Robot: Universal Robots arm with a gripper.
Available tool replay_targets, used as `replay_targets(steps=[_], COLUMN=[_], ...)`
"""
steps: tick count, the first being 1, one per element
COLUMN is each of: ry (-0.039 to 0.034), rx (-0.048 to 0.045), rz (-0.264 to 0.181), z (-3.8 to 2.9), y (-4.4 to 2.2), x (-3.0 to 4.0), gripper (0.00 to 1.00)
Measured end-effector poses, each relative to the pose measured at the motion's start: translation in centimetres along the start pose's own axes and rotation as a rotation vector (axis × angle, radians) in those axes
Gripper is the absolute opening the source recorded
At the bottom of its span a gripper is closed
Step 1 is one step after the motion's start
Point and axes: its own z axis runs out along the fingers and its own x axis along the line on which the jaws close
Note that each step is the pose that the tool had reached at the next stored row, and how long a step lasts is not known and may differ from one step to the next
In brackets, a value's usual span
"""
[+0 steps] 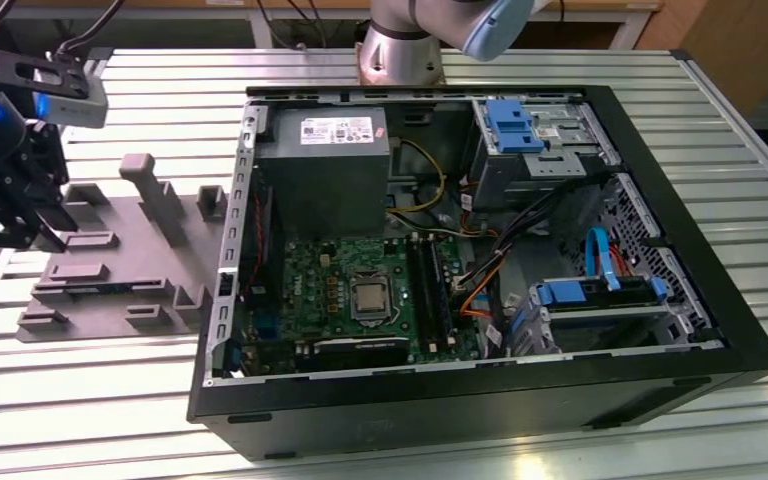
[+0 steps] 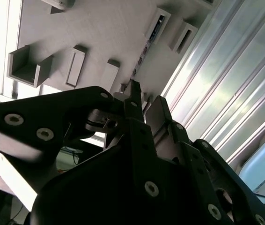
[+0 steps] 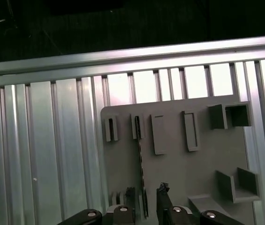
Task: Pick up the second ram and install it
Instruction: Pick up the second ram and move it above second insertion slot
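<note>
My gripper [image 3: 146,189]: fingers apart, above the holder plate, seemingly not touching.
Ram: edge-up on grey holder plate [image 3: 174,173].

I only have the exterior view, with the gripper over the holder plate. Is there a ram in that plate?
Observer: Yes. In the first wrist view the ram stands on edge in a slot of the holder plate.
Operator: Is the gripper lined up with it?
Observer: The gripper is still above the plate, with the ram lower than its jaws.
Operator: Has it closed on it?
Observer: No. The jaws stand open, with nothing between them.
</note>
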Motion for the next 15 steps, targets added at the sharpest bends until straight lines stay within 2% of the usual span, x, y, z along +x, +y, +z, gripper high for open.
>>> replay_targets(steps=[5,15], ry=[0.0009,0.0009], rx=[-0.0006,-0.0006], rz=[-0.028,-0.029], z=[0.8,2.63], y=[0.14,0.63], x=[0.03,0.14], gripper=[0.32,0.32])
